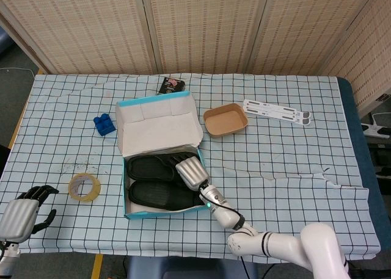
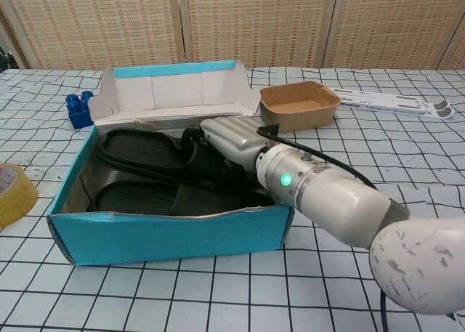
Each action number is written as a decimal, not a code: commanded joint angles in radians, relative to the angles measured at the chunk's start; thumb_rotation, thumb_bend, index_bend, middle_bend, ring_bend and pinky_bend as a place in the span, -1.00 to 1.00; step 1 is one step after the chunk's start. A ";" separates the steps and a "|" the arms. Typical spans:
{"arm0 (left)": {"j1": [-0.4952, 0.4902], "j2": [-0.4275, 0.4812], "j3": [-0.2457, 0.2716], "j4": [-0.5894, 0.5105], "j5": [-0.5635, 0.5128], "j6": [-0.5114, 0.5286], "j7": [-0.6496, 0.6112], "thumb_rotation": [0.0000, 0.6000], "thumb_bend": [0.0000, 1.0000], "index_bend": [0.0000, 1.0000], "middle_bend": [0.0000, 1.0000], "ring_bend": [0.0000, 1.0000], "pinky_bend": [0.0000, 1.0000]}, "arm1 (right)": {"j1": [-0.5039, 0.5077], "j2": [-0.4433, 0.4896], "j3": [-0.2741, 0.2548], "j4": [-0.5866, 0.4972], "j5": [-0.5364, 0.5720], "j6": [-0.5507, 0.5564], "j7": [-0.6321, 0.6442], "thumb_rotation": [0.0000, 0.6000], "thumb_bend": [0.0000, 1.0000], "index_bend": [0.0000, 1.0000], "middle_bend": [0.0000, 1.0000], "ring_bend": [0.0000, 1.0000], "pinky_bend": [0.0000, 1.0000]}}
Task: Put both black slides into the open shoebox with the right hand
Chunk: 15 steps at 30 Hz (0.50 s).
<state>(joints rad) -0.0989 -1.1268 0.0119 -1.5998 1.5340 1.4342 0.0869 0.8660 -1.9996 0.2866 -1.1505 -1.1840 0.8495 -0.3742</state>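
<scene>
Both black slides [image 2: 145, 173] fill the shoebox [image 2: 167, 234]; right robot hand [image 2: 231, 142] grips one.

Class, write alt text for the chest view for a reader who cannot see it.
The robot's right hand reaches into an open blue shoebox holding two black slides, its fingers on them. A brown tray, blue block and tape roll sit nearby.

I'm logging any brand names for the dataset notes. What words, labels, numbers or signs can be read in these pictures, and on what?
No text can be read in either view.
Small dark packet behind the shoebox: a pink print, too small and blurred to read.
White strips at the right: dark marks, too small to read.
Shoebox, slides, tape roll: no lettering shows.
</scene>
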 commanded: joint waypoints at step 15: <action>-0.005 -0.005 0.000 0.003 -0.008 -0.013 0.011 1.00 -0.23 -0.38 -0.46 -0.51 -0.15 | -0.063 0.255 -0.035 -0.352 -0.118 0.125 0.049 1.00 -0.88 -0.91 -0.85 -1.00 -0.90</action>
<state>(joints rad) -0.1041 -1.1312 0.0119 -1.5965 1.5264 1.4220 0.0975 0.8208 -1.7895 0.2648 -1.4548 -1.2705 0.9504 -0.3470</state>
